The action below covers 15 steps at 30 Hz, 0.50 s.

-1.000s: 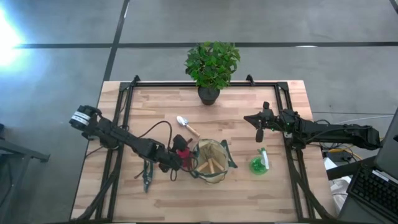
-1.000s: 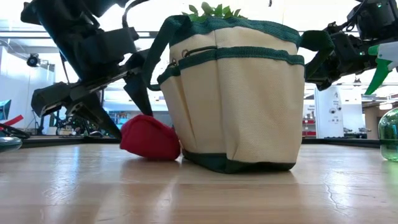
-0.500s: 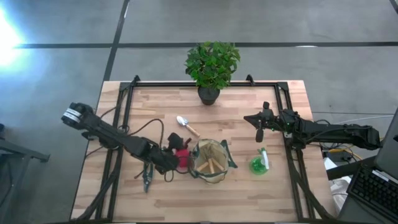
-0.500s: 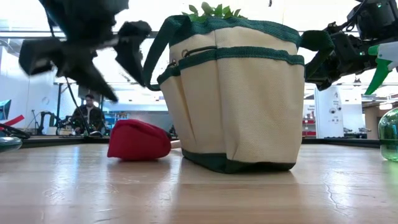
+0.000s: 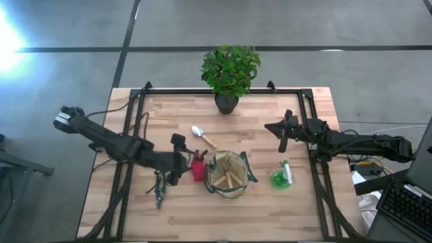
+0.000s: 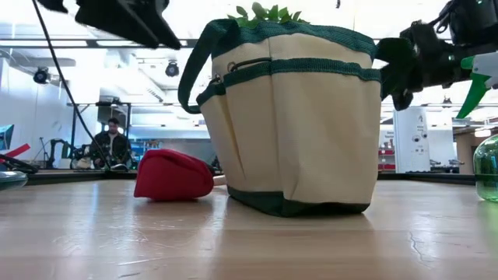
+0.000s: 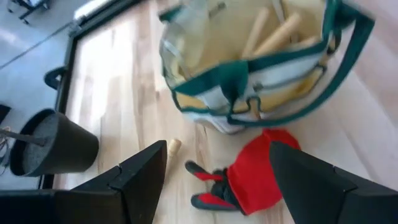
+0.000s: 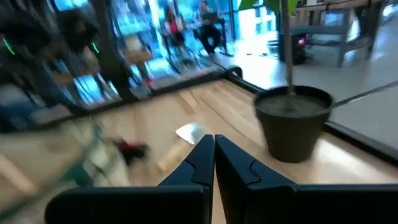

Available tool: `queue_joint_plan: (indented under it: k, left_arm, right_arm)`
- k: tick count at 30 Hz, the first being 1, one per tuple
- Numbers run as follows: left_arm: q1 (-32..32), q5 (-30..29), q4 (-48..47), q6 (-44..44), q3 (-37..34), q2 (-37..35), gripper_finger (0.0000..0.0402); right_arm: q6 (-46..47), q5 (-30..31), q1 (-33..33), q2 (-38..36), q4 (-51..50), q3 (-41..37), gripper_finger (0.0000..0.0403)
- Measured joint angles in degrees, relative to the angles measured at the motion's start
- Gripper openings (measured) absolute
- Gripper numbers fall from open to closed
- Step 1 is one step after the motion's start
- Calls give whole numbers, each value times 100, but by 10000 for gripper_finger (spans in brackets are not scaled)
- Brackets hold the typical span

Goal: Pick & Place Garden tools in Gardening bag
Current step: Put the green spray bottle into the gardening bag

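The khaki bag with green trim stands upright near the table's middle, with wooden tool handles inside. The red glove lies on the table against the bag's left side; it also shows in the low view. My left gripper is open and hovers above the table left of the glove, touching nothing. A trowel lies beyond the glove. Dark pruners lie near left. The green spray bottle stands right of the bag. My right gripper is shut and empty, raised at the right.
A potted leafy plant in a black pot stands at the far edge's middle. A black frame runs around the tabletop. A person sits in the room beyond the table. Bare wood lies along the near edge.
My left gripper has risen from the glove and drawn back toward the table's left edge. The glove has slid a little away from the bag and lies still on the table. My right gripper has turned a little in place.
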Motion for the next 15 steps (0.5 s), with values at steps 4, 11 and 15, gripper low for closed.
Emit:
queue_joint_plan:
  k: [4,11,15]
  left_arm:
    - [47,-221,203,46,0,-130,284]
    - [107,-707,205,-1,-4,-137,284]
    - [113,-1202,198,-42,-38,-141,284]
  right_arm:
    - [376,-424,16,-14,29,316,8]
    - [914,-759,416,238,-2633,2169,8]
    - [1577,125,1126,646,-5155,3470,8]
